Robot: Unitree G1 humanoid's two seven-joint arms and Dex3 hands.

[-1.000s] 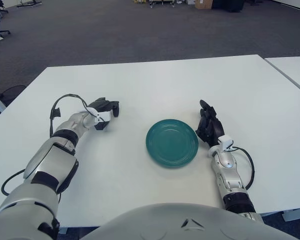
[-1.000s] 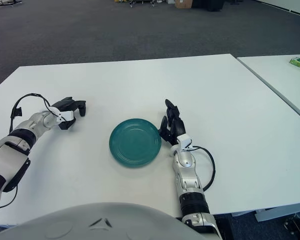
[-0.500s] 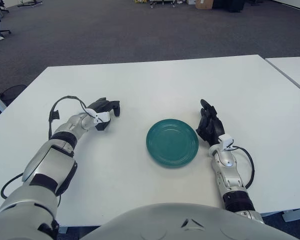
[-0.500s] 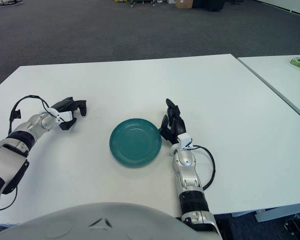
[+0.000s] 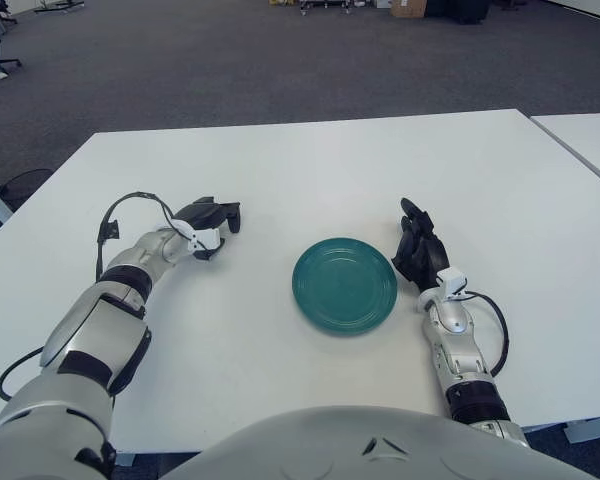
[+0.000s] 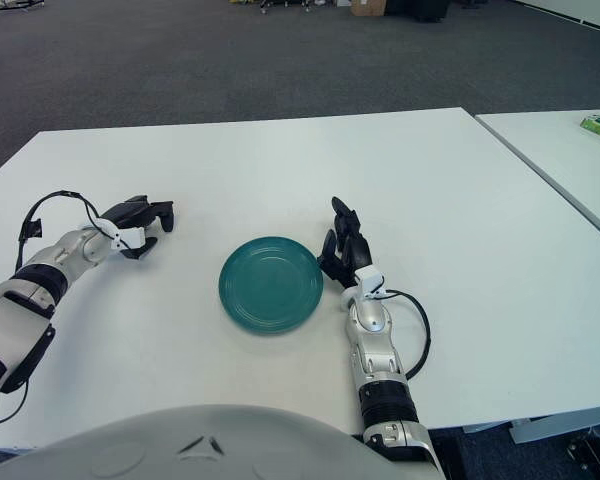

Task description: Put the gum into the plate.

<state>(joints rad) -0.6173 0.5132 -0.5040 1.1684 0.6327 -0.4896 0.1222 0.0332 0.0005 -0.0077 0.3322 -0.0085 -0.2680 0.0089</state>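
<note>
Comparing with a second ago: left hand (image 5: 212, 222) sits slightly nearer the robot and a touch toward the plate, wrist rolled a bit; everything else unchanged. White table (image 5: 310, 160) has wide bare surface beyond and to both sides of the plate; second table (image 6: 570, 160) sits just right across a narrow gap. Green plate (image 5: 344, 285) lies flat at centre, holding nothing, well apart from the left hand. Right hand (image 5: 420, 256) is just beside the plate's right rim, fingers extended and loose, holding nothing. Left-hand fingers are curled, palm down; can't tell if they enclose anything. Gum: can't see it, so position, long axis and heading unknown.
</note>
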